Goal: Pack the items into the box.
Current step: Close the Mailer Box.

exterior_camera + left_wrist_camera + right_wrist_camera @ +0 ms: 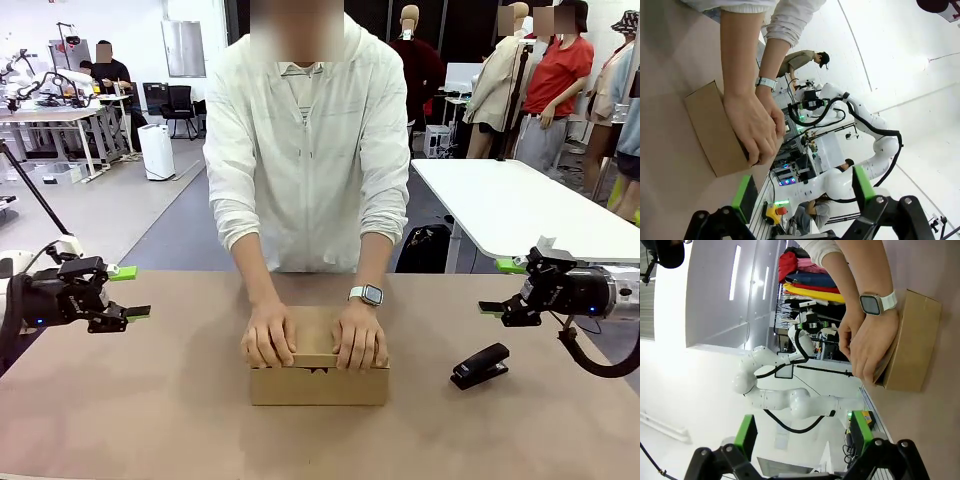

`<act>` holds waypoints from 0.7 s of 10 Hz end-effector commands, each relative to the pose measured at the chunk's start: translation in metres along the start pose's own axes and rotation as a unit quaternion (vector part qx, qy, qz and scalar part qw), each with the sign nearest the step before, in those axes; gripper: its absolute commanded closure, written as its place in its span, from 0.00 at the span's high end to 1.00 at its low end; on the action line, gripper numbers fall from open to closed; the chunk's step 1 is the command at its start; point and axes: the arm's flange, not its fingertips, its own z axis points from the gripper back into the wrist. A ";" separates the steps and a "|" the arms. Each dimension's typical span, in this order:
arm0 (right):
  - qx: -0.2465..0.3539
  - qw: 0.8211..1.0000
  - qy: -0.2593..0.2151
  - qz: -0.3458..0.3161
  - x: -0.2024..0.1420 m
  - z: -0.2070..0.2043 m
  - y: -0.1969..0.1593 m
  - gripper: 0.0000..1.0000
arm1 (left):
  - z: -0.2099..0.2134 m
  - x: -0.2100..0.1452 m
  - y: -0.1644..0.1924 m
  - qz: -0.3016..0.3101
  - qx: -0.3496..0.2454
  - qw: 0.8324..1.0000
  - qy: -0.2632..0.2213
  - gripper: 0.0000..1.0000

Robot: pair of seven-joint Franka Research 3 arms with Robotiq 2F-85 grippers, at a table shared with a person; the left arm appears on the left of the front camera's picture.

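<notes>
Table: bare brown table [150, 410] nearest the camera.
Stapler: black stapler [479, 365] lies on the table right of centre, untouched, not one of the items.
Box: small plain brown cardboard box [318, 384] sits mid-table, flap lid down; the pouch and yellow tool are presumably inside, contents hidden.
Left tool: left tool [125, 293] hovers above the table's left edge, green-padded fingers spread, holding nothing.
Right tool: right tool [505, 288] hovers at the right, fingers apart, empty.
Hands: person's left hand [360, 335] and right hand [268, 336] press on the lid.
Risk: lid may spring up once the hands lift; an arm reaching in now could strike them.
</notes>
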 end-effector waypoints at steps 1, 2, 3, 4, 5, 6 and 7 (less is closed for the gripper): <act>0.003 1.000 0.004 0.008 0.001 -0.001 0.004 1.00 | 0.001 0.000 -0.001 -0.008 -0.004 1.000 -0.001 1.00; 0.003 1.000 0.004 0.008 0.001 -0.001 0.004 1.00 | 0.001 0.000 -0.001 -0.008 -0.004 1.000 -0.001 1.00; 0.003 1.000 0.004 0.008 0.001 -0.001 0.004 1.00 | 0.001 0.000 -0.001 -0.008 -0.004 1.000 -0.001 1.00; 0.003 1.000 0.004 0.008 0.001 -0.001 0.004 1.00 | 0.001 0.000 -0.001 -0.008 -0.004 1.000 -0.001 1.00; 0.003 1.000 0.004 0.008 0.001 -0.001 0.004 1.00 | 0.001 0.000 -0.001 -0.008 -0.004 1.000 -0.001 1.00; 0.003 1.000 0.004 0.008 0.001 -0.001 0.004 1.00 | 0.001 0.000 -0.001 -0.008 -0.004 1.000 -0.001 1.00; 0.003 1.000 0.004 0.008 0.001 -0.001 0.004 1.00 | 0.001 0.000 -0.001 -0.008 -0.004 1.000 -0.001 1.00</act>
